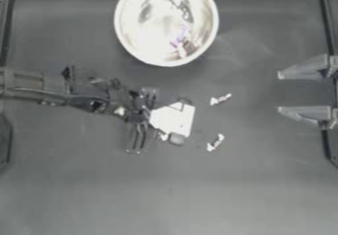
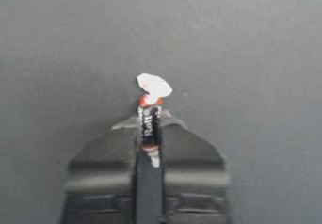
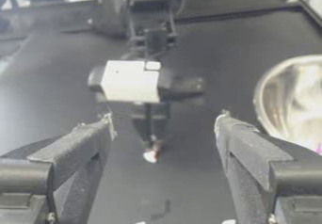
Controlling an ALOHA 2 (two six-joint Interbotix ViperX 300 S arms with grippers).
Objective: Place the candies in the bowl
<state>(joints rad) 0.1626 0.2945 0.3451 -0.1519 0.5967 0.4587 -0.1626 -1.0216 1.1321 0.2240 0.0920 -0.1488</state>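
Pinched shut, the left gripper (image 2: 149,124) held a dark-wrapped candy (image 2: 151,92) lengthwise between its jaws, one twisted end poking past the tips. It hung over the dark table (image 1: 79,189) left of centre. The bowl (image 1: 165,21) lay farther off and slightly right (some candies apparently inside). Two candies (image 1: 220,99) remained right of it. The right gripper (image 1: 307,91) waited open at the right edge.

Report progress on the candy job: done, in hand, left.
Done: the bowl shows a pink-purple wrapper and a whitish one inside, apparently two candies. In hand: the left tool is shut on a dark-wrapped candy near the table's middle. Left: two white candies lie on the table. The right tool waits open at the right edge.
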